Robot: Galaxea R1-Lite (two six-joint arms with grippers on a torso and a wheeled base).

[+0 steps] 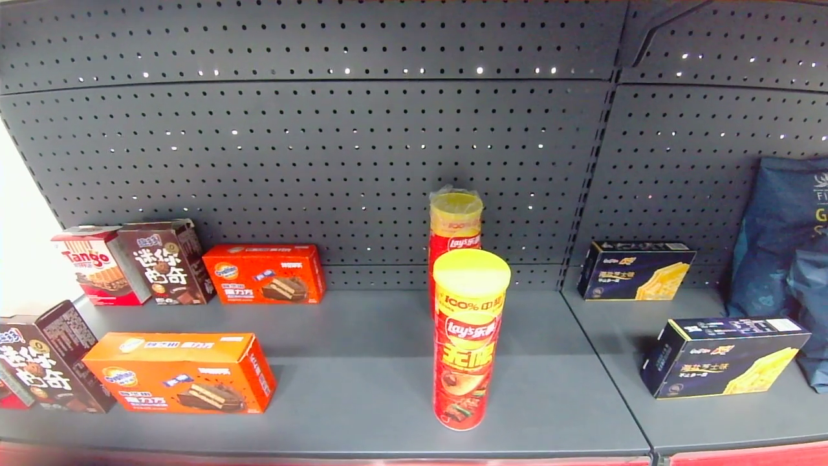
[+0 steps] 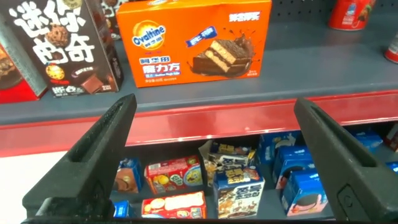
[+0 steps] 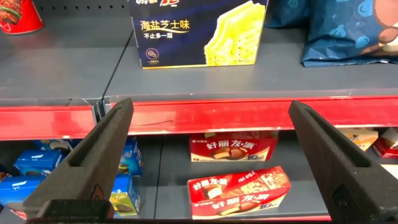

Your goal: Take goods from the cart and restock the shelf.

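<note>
While both pincers hang wide open and empty before the shelf's [image 1: 362,362] red front edge, no stock is in hand. At the shelf's left front corner a dark chocolate box [image 1: 45,359] touches an orange cake box [image 1: 178,372]. That orange box lies just beyond the left gripper [image 2: 216,106], across the red edge. Along the back left stand a red wafer box [image 1: 97,265], a second chocolate box [image 1: 167,262] and a second orange box [image 1: 264,274]. Mid-shelf, one chip canister [image 1: 469,336] stands upright before another [image 1: 455,226]. It looks light, smooth and easily tipped, so I would grip it at mid-height. On the right, a navy cake box [image 1: 724,356] sits near the front edge, just beyond the right gripper [image 3: 211,107]. Such cartons are probably light and crushable, best pinched across the narrow sides. Another navy box [image 1: 637,270] and a blue bag [image 1: 783,239] sit farther back.
</note>
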